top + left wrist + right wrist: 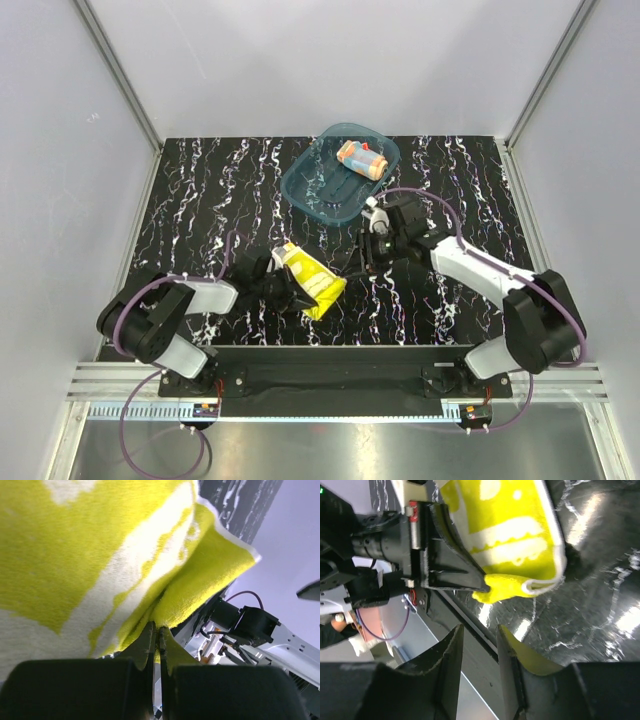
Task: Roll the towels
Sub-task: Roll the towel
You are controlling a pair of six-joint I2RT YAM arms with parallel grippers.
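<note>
We judge the job roughly half done. The dotted towel (361, 158), light blue with orange spots, already sits as a tight little cylinder inside the teal tub (318, 188) at the far side of the surface (200, 200). That one looks finished.

The yellow towel (312, 278) is the one in hand. It lies near the front edge between the two arms, gathered into a loose, flattish bundle rather than a firm roll. One end curls over on itself, and the open lip of that curl shows in the right wrist view. It seems to be resting on the surface, though we cannot be sure that no corner is raised. What remains, as we read it, is to tighten this bundle into a proper roll and probably set it beside the first.

The left claw (156, 640) is pinched closed on a fold of the yellow towel, its two tips pressed together with cloth between them. The right claw (477, 650) stands a little way off, pointing at the curled end, with a narrow gap between its tips and nothing in that gap.

The yellow cloth is thick looped terry, soft and fuzzy, bright yellow with pale green-white patches and a whitish hem. The tub is see-through ribbed plastic. The surface is glossy black with white marbled veins and throws back glare.
</note>
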